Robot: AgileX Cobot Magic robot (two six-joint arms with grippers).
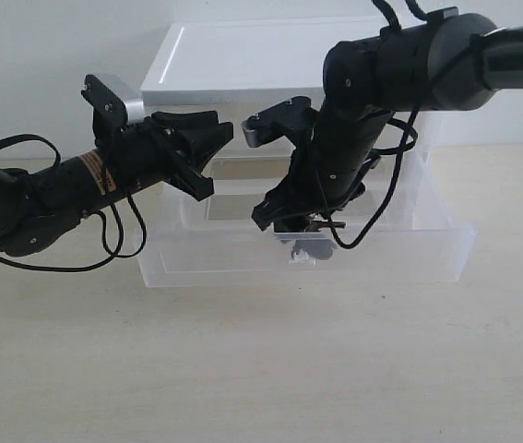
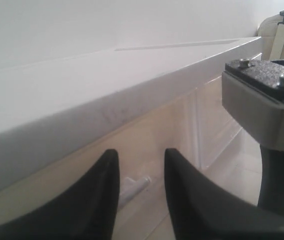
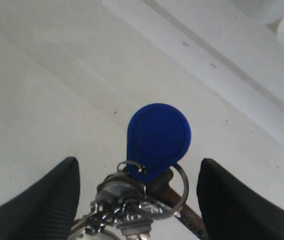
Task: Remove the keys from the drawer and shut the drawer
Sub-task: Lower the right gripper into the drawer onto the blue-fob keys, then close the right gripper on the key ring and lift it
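Note:
The wide clear drawer (image 1: 445, 247) stands pulled out from the cabinet, its small white handle (image 1: 303, 259) at the front. My right gripper (image 1: 298, 224) reaches down into it. The keys (image 3: 142, 200) lie on the drawer floor (image 3: 56, 75) with the blue fob (image 3: 159, 135) on top. My right gripper (image 3: 136, 172) is open, with one finger on each side of the bunch and a gap to it on both sides. My left gripper (image 1: 213, 159) hovers open at the cabinet's upper left with nothing between its fingers (image 2: 101, 200). In its wrist view a small white handle (image 2: 134, 186) shows beyond them.
The white cabinet top (image 1: 243, 65) overhangs the open drawer. Its clear front (image 2: 147, 135) is close to the left gripper. The right arm's grey wrist mount (image 2: 262, 100) is close beside the left gripper. Pale tabletop (image 1: 261, 369) lies in front of the drawer.

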